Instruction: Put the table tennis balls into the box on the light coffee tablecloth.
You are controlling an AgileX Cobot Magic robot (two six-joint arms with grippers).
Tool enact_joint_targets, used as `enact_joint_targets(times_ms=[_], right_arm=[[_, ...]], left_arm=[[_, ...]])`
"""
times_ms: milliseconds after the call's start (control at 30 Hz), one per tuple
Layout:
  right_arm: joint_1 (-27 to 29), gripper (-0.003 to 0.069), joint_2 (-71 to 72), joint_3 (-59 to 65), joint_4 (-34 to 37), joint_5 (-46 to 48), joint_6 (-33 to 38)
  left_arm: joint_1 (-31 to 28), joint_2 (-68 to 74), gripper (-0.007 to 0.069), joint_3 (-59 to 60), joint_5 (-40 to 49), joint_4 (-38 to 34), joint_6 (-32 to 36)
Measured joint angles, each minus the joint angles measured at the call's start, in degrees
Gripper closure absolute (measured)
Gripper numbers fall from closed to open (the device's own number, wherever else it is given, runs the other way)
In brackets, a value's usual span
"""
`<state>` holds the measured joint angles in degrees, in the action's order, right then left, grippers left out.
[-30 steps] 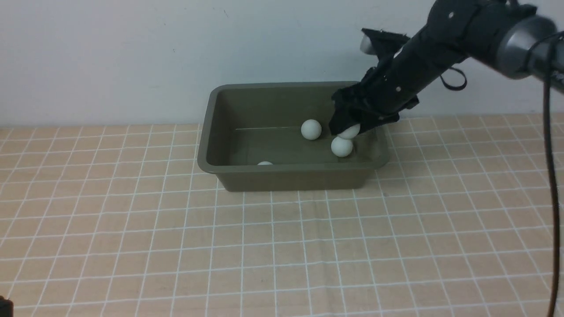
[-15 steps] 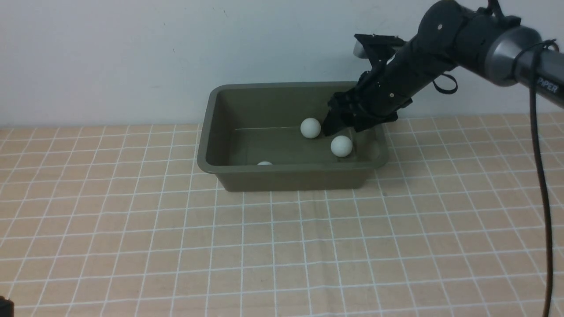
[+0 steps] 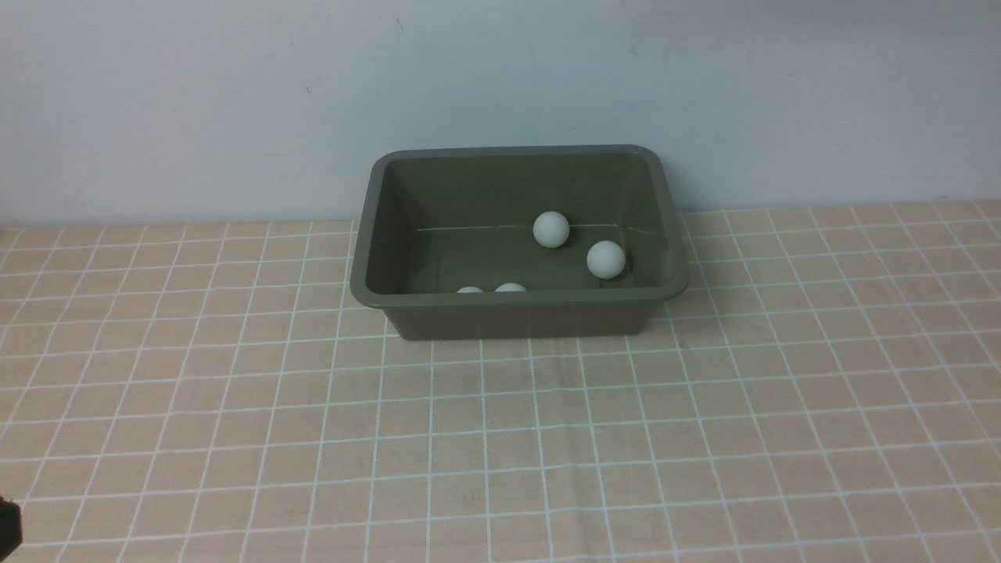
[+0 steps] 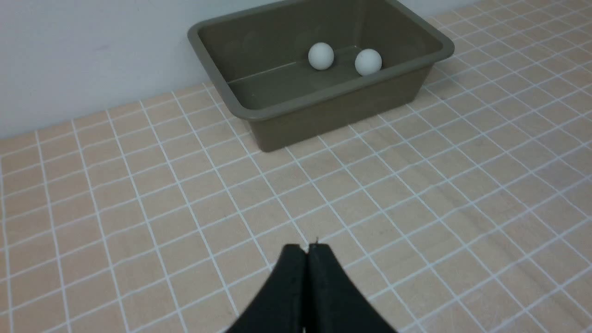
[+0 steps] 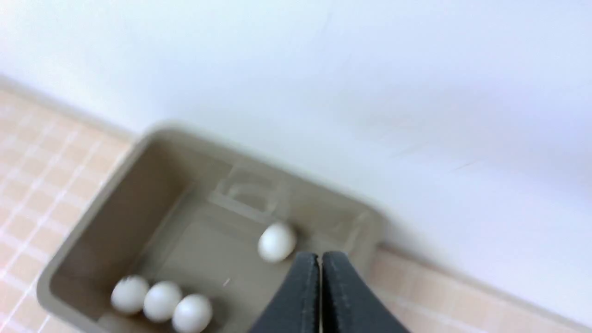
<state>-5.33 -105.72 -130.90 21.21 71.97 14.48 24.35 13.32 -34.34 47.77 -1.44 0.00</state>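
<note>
Four table tennis balls (image 3: 606,259) now show in the box (image 3: 516,309); right arm gone.

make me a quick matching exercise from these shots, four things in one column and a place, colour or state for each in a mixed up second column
Things:
1. box
2. table tennis balls
3. tablecloth
4. left gripper

Descriptions:
A. peach-tan with a grid of thin white lines
B. shut, holding nothing, above the cloth
C. dark olive green, standing by the wall
D. white, lying inside the box

Right pairs: 1-C, 2-D, 3-A, 4-B
</note>
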Motion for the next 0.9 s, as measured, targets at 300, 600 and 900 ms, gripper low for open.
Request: enact_joint_targets(times_ms=[300, 600, 900], right_arm=[[5.5, 0.0676, 29.2, 22.6, 0.1, 0.4, 6.8], [5.5, 0.0676, 60.1, 67.0, 1.5, -20.4, 11.0], [5.5, 0.0676, 83.4, 99.3, 4.0, -36.8, 10.8]], left_arm=[[0.0, 0.0, 0.0693, 0.0, -3.0, 0.1, 1.0], [0.0, 0.0, 0.0693, 0.1, -3.0, 0.1, 1.6], [0.0, 0.0, 0.0693, 0.1, -3.0, 0.2, 2.7]])
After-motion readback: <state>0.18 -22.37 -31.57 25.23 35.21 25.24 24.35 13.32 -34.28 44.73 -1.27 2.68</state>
